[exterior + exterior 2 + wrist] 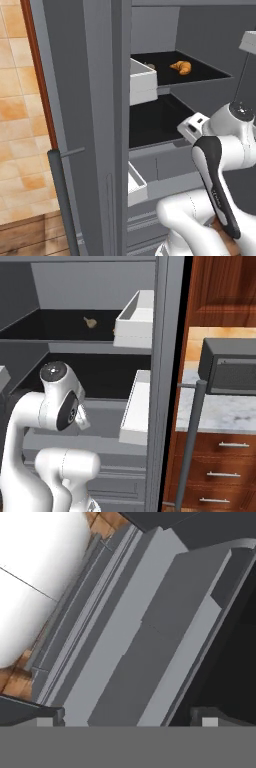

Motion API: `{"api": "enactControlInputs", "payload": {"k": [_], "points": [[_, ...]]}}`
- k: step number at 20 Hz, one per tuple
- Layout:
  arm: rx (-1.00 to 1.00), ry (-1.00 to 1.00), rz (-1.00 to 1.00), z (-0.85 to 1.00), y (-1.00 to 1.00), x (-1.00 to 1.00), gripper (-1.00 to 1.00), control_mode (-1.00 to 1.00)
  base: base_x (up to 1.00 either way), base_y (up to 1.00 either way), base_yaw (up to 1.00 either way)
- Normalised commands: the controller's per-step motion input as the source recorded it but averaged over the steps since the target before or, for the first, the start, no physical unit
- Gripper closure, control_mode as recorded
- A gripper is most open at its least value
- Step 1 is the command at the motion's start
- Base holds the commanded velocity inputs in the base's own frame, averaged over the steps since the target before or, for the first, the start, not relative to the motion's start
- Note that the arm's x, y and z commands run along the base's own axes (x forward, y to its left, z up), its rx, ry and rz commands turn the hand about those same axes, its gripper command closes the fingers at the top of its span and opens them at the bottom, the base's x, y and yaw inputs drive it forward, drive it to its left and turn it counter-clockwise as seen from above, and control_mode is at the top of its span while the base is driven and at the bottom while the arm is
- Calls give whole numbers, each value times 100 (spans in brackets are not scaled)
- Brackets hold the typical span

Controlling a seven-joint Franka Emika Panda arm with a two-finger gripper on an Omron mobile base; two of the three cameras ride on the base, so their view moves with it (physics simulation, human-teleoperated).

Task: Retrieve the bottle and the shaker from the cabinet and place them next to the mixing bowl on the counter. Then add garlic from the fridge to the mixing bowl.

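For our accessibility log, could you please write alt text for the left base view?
The open grey fridge shows a dark upper shelf holding a golden croissant beside a white drawer. The white arm rises at lower right.

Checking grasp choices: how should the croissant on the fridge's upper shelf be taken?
Grip the croissant across its thick middle, not the tapering tips, reaching in through the open front of the fridge: it lies flat on the dark shelf, walled behind.
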Motion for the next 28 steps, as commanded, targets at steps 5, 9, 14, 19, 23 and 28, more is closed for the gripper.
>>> {"api": "enactControlInputs", "payload": {"k": [5,9,14,19,23,28], "points": [[-6,-23,7,47,1,-8,-100,-100,0,0,0],[-7,-24,16,48,0,-3,-100,-100,0,0,0],[-29,-2,3,73,44,7,-100,-100,0,0,0],[-27,-5,1,70,6,0,-100,-100,0,0,0],[-4,-13,3,64,-14,0,-100,-100,0,0,0],[0,-22,10,53,-6,0,-100,-100,0,0,0]]}}
